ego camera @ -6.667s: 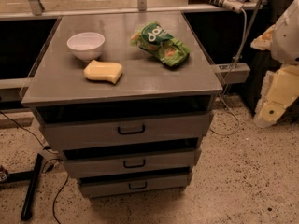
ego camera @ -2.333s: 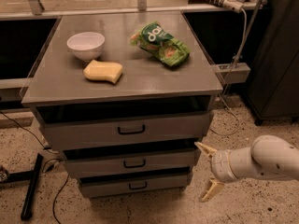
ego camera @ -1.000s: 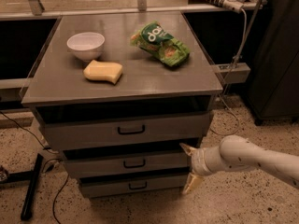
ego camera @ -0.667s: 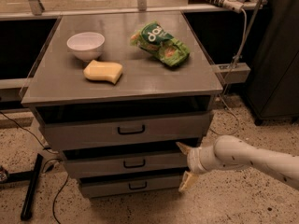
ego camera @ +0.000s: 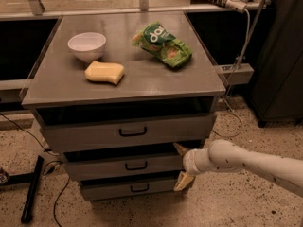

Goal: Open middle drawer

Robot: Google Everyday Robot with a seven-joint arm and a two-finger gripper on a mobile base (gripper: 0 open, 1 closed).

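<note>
The grey cabinet has three stacked drawers. The middle drawer (ego camera: 109,167) is a grey flat front with a small black bar handle (ego camera: 136,166); it sits between the tall top drawer (ego camera: 94,135) and the small bottom drawer (ego camera: 109,189). My gripper (ego camera: 181,165) comes in from the right on a white arm (ego camera: 246,163). It is open, with one tan finger (ego camera: 181,149) at the middle drawer's upper right corner and the other finger (ego camera: 183,181) below it by the bottom drawer. It is well right of the handle.
On the cabinet top (ego camera: 142,74) lie a white bowl (ego camera: 87,46), a yellow sponge (ego camera: 104,73) and a green chip bag (ego camera: 163,44). A black stand leg (ego camera: 32,188) and cables lie on the speckled floor at left. A dark cabinet (ego camera: 279,56) stands at right.
My arm swung down from the upper right and moved left along the drawer fronts. The gripper now sits at the right end of the middle drawer. The drawers have not moved.
</note>
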